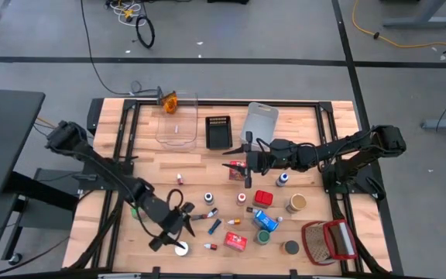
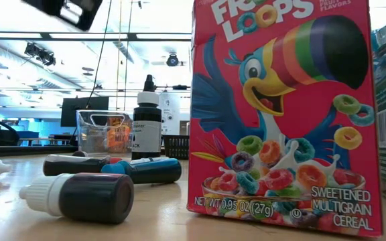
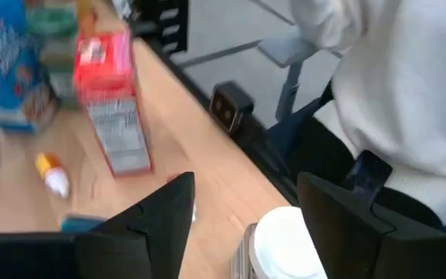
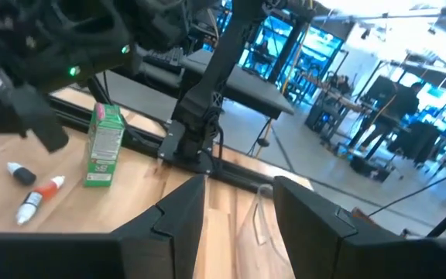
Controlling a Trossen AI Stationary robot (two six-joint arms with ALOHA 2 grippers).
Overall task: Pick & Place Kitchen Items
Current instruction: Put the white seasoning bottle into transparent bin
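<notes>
Many small kitchen items lie on the wooden table's near half: a red cereal box (image 1: 236,241), a blue box (image 1: 263,220), a green box (image 4: 103,147), small jars, bottles and food-colouring tubes (image 2: 79,196). My left gripper (image 1: 176,237) is open near the table's front edge. Its fingers stand on either side of a white-lidded jar (image 3: 285,248), just above it, and it touches nothing that I can see. My right gripper (image 1: 242,165) hovers level over the table's middle, pointing toward the left edge. It is open, with a small red box below its fingers (image 4: 238,225).
A clear bin (image 1: 178,120), a black bin (image 1: 219,132) and a grey-blue bin (image 1: 259,124) stand along the far edge. A red-and-white wire basket (image 1: 327,242) sits at the near right corner. A person in a white top (image 3: 393,101) stands close beyond the front edge.
</notes>
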